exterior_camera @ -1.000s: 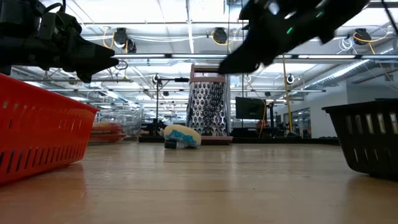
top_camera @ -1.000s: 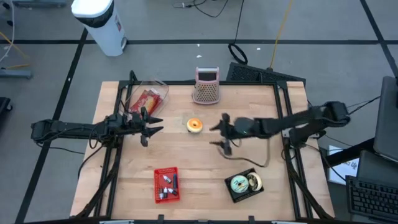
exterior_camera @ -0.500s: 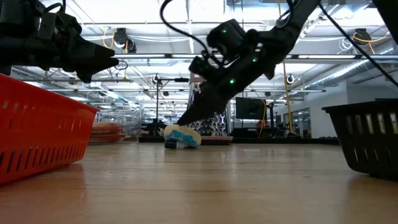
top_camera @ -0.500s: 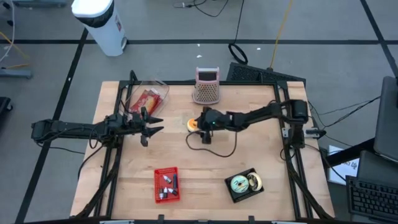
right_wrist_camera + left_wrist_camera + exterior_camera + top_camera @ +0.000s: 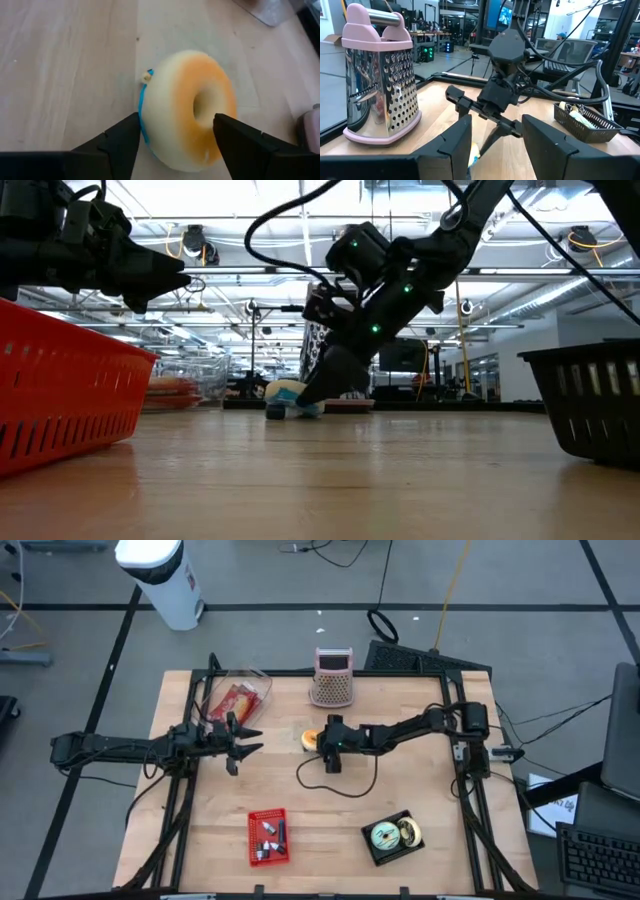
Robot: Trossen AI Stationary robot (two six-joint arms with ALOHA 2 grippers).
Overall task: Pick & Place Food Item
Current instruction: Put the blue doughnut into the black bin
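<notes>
R pincer [image 5: 322, 741] is low over the middle of the desk [image 5: 320, 810], fingers spread wide w/ the donut [image 5: 187, 107] between them; fingers [image 5: 120, 142] flank it on both sides in the R wrist view, contact can't be told. Donut is a pale ring w/ orange top and a blue tag at its edge, lying on the wood just in front of the grater [image 5: 332, 678]. In the low view the R arm slopes down to the donut [image 5: 285, 395], pincer tips at desk level beside it.

L pincer [image 5: 240, 741] hovers near the L edge of the desk, well apart from the donut, fingers part-open and holding nothing; L wrist view looks past its fingers [image 5: 452, 145] at the R arm and grater [image 5: 377, 75].

Farther out: clear plastic bin w/ red pkg [image 5: 238, 698] at back L corner, red basket [image 5: 267, 837] near front edge, black basket [image 5: 392, 836] front R w/ items inside. White bin [image 5: 165, 578] on the floor beyond the desk.
</notes>
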